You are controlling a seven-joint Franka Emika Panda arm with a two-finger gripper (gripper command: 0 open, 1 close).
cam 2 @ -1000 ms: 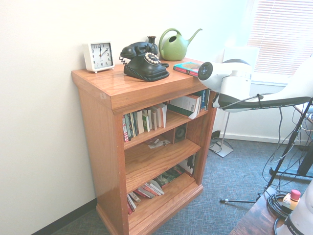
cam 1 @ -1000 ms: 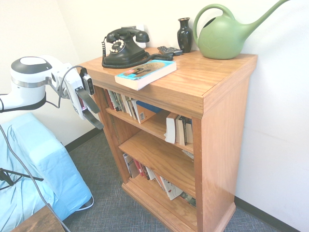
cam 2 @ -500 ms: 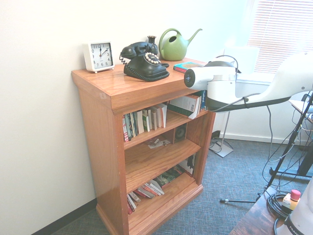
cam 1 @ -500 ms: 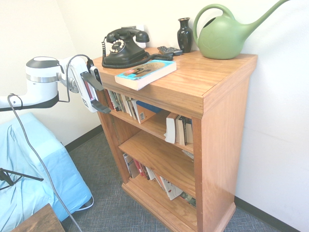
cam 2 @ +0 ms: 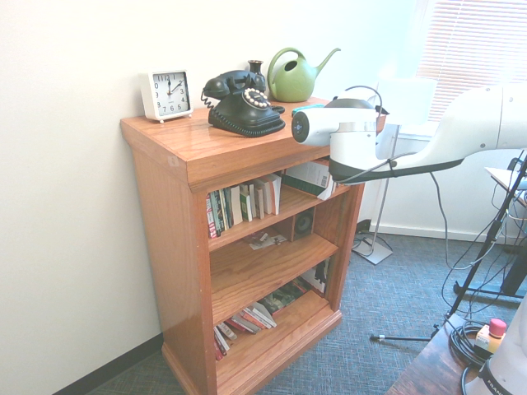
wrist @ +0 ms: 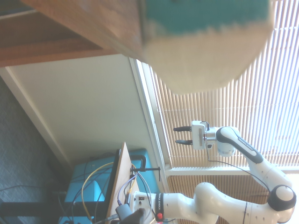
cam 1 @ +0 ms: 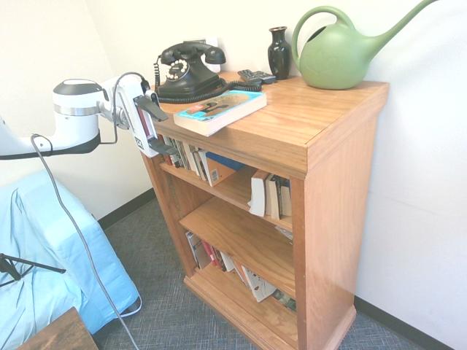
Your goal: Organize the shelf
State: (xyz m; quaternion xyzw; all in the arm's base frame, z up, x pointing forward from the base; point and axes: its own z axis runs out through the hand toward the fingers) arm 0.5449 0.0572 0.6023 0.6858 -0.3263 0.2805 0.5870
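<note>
The shelf [cam 1: 328, 109] [cam 2: 189, 148] is an orange-brown bookcase with a thick top and three open tiers. A teal-covered book [cam 1: 219, 109] lies flat on the top and overhangs the front edge. My gripper [cam 1: 170, 135] stands open and empty at the shelf's front left corner, just left of and slightly below that book, with one finger level with the top board and the other in front of the upper tier. In the wrist view the book [wrist: 205, 46] is a blurred teal and cream mass close by. In the second exterior view the wrist hides the fingers.
On top stand a black rotary phone [cam 1: 186, 69] [cam 2: 243, 103], a dark vase [cam 1: 279, 51], a green watering can [cam 1: 336, 55] [cam 2: 292, 76], a remote [cam 1: 255, 75] and a white clock [cam 2: 167, 93]. Books [cam 1: 193, 157] fill the upper and bottom tiers. A blue-draped block [cam 1: 44, 248] sits left.
The arm has moved up and toward the shelf, from just left of it to its front left corner beside the teal book. The fingers have stayed open.
</note>
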